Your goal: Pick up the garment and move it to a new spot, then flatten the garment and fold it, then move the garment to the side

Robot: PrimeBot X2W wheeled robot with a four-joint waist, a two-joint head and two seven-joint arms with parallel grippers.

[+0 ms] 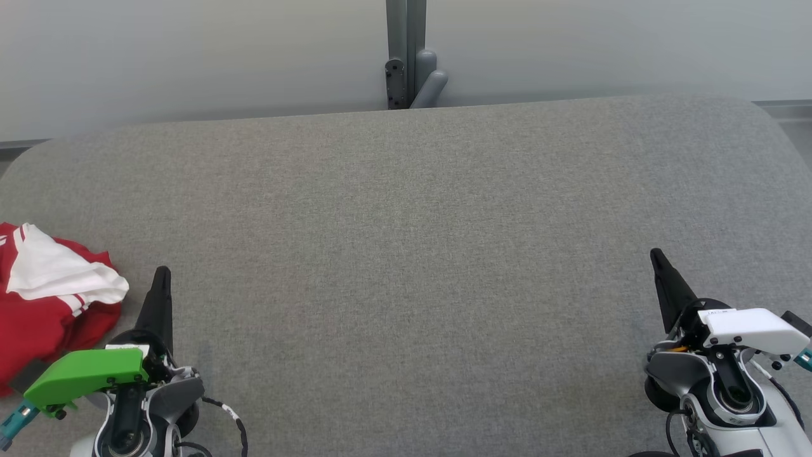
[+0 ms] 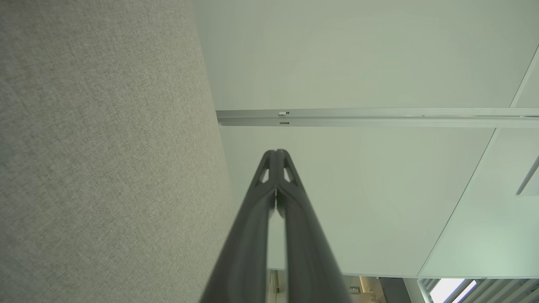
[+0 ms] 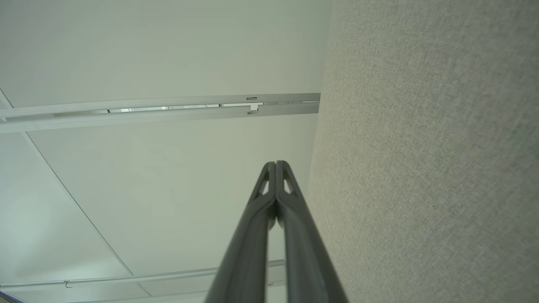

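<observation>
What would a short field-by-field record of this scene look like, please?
support: grey fabric surface
garment: red and white, crumpled, at the left edge of the head view
left tool: shut, empty, just right of the garment
right tool: shut, empty, at the far right, well away from the garment
task state: garment not yet picked up

The garment [image 1: 44,304] lies on the table [image 1: 406,241] at its near left edge, partly cut off by the head view's left side. The left gripper [image 1: 162,273] is just beside it on its right, not touching it. The right gripper [image 1: 656,256] is well apart at the table's near right, and behind the far edge stands a wall [image 1: 190,57] with a post [image 1: 406,51] near its middle.
</observation>
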